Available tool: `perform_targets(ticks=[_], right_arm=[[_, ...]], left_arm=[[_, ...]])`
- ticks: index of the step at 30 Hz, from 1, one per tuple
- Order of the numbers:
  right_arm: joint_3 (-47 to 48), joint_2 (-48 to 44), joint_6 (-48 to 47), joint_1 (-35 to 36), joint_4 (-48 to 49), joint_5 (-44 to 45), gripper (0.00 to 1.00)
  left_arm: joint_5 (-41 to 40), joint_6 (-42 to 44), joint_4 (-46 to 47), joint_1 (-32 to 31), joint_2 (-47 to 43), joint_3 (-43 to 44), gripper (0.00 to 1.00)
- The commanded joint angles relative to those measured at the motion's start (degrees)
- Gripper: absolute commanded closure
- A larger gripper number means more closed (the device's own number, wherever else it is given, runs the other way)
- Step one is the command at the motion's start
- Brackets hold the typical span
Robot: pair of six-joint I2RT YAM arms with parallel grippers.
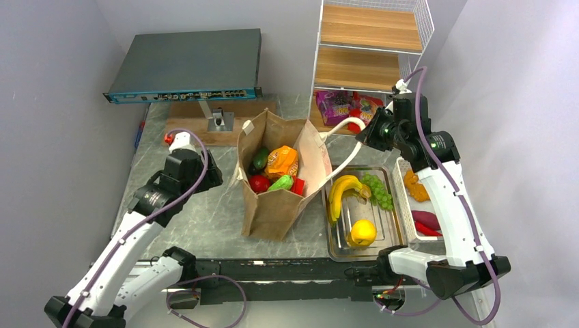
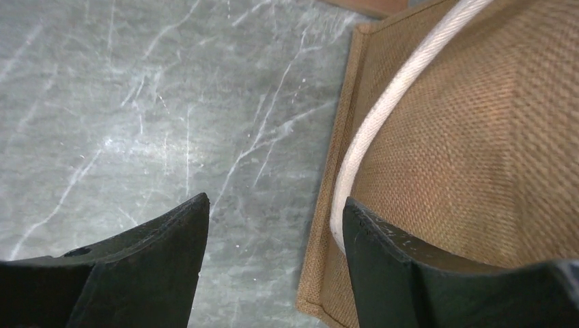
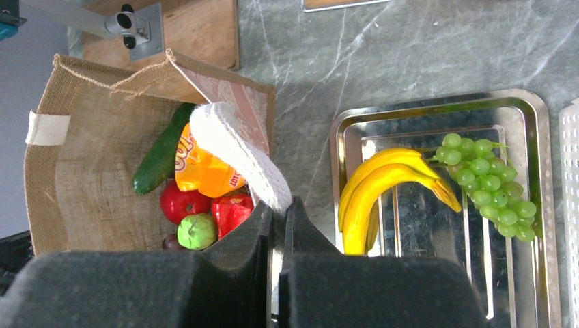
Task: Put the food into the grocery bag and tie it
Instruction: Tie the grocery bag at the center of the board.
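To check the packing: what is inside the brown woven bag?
Visible: a long green cucumber, a glossy orange snack packet, a round red apple, a small green fruit, a red glossy item. The white fabric handle covers part of the orange packet; anything underneath is hidden.

This is looking like a robotics lab test cell, not a home or a shop. Two robot arms, the left arm (image 1: pixel 130 239) and the right arm (image 1: pixel 450 205), are standing bolted to a black rail (image 1: pixel 287 268) at 6 o'clock, trailing purple cables (image 1: pixel 206 277). Bare grey walls (image 1: pixel 54 102) are boxing in a marble-patterned table (image 1: pixel 205 212). A rack-style network unit (image 1: pixel 184 65) is lying at 11 o'clock, a wire shelf (image 1: pixel 372 48) is standing at 1 o'clock, and a grocery bag (image 1: pixel 273 205) is sitting at centre.
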Motion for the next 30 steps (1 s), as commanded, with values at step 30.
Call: perform_targets(ticks=[30], right_arm=[[-3.5,-3.1,-0.3,-1.1,6.9,-7.8,1.00]], left_arm=[[36.0,-3.3,29.9,11.1,11.9,-17.3,0.40]])
